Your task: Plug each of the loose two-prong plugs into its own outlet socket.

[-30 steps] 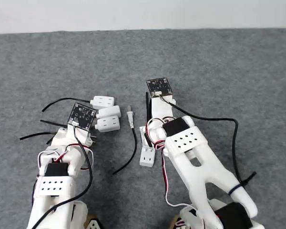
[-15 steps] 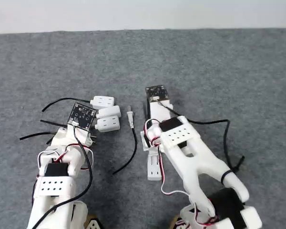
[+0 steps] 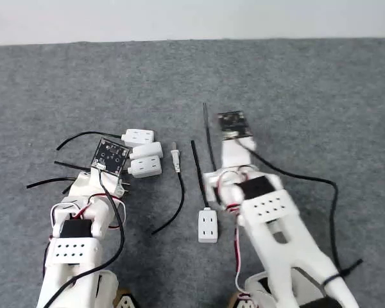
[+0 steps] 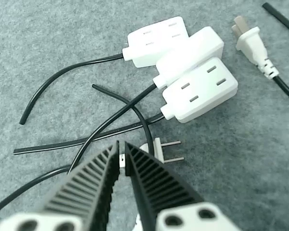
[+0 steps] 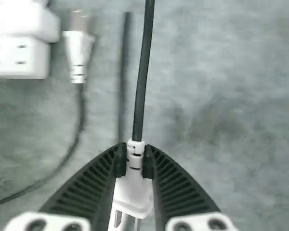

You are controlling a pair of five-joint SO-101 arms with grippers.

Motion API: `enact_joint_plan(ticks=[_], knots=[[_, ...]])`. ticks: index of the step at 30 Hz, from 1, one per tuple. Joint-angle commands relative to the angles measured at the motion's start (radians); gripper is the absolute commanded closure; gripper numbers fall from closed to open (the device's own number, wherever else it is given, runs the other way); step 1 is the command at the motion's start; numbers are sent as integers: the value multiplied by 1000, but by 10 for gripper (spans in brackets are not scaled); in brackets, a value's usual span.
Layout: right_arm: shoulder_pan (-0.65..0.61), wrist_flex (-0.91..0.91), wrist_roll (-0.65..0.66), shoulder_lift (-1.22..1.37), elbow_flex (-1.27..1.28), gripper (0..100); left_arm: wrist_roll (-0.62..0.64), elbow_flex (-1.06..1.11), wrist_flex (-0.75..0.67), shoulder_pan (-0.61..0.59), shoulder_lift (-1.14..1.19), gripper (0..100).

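Observation:
Three white outlet sockets [image 3: 144, 153] lie in a cluster, close ahead of my left gripper [image 4: 121, 153]. That gripper is shut on nothing, above a white two-prong plug [image 4: 156, 148], whose prongs stick out sideways on the mat. My right gripper [image 5: 132, 156] is shut on another white plug [image 5: 133, 185], whose black cord [image 3: 207, 131] points away from the arm. A third plug [image 3: 175, 157] lies loose between the arms. A lone socket [image 3: 208, 225] rests at the front, left of the right arm.
Several black cords [image 4: 67, 79] trail over the grey mat [image 3: 321, 96] left of the socket cluster. The loose plug's cord [image 3: 177, 205] curves toward the front. The lone socket's cord [image 3: 199, 170] runs straight back beside the right gripper.
The right arm has swung right and farther back with its plug and cord. The lone socket slid toward the front and now lies apart from that arm. The left arm is still.

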Motion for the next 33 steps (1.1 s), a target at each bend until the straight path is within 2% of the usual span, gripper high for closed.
enact_joint_plan(ticks=[1, 5, 8, 10, 13, 15, 19, 22, 28, 30, 33], knots=[[148, 67, 46, 16, -81, 991, 6, -35, 29, 8, -11, 987], [266, 156, 152, 173, -155, 991, 6, -35, 38, 9, -11, 986], [340, 70, 189, 275, -184, 991, 14, -51, 135, 80, -17, 985], [380, -7, 189, 326, -203, 991, 69, -96, 295, 226, -20, 985], [412, -62, 187, 390, -238, 991, 350, -206, 496, 525, -11, 984], [412, -73, 186, 440, -264, 991, 494, -232, 471, 651, 5, 965], [420, -64, 169, 524, -322, 991, 671, -205, 334, 732, 149, 780], [417, -64, 166, 559, -347, 991, 864, -266, 336, 787, 311, 683], [410, -64, 166, 570, -358, 991, 890, -444, 351, 821, 534, 685], [412, -64, 166, 570, -358, 991, 939, -481, 348, 824, 571, 685], [417, -61, 166, 570, -358, 991, 977, -504, 288, 827, 628, 686]])
